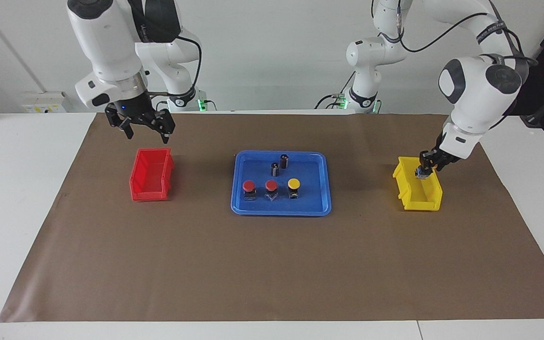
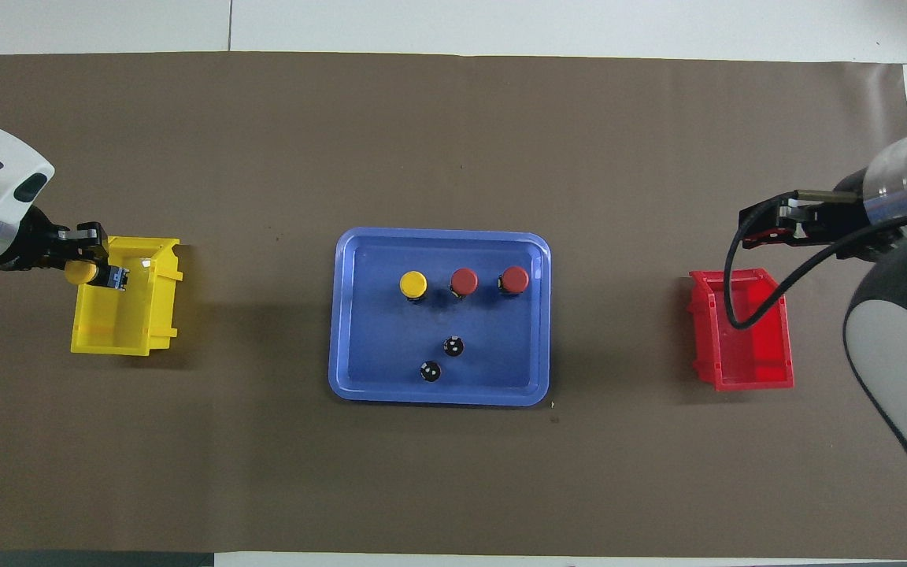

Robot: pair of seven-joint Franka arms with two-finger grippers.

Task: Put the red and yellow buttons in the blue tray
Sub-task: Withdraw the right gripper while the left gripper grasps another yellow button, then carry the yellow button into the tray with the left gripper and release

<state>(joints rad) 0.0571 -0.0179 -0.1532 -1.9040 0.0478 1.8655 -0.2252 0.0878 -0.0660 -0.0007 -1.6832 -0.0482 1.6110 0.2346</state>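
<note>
Now we saw the left gripper (image 1: 426,170) pinched on a yellow button (image 2: 80,272) over the yellow bin (image 1: 417,198), probably clear of it. We found the right gripper (image 1: 140,125) spread empty above the red bin (image 1: 150,175); three buttons (image 1: 271,187) stood in the blue tray (image 1: 319,189).

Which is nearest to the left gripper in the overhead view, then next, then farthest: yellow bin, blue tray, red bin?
From the left gripper:
1. Yellow bin, directly under it, at the left arm's end.
2. Blue tray, mid-table.
3. Red bin, at the right arm's end.
</note>
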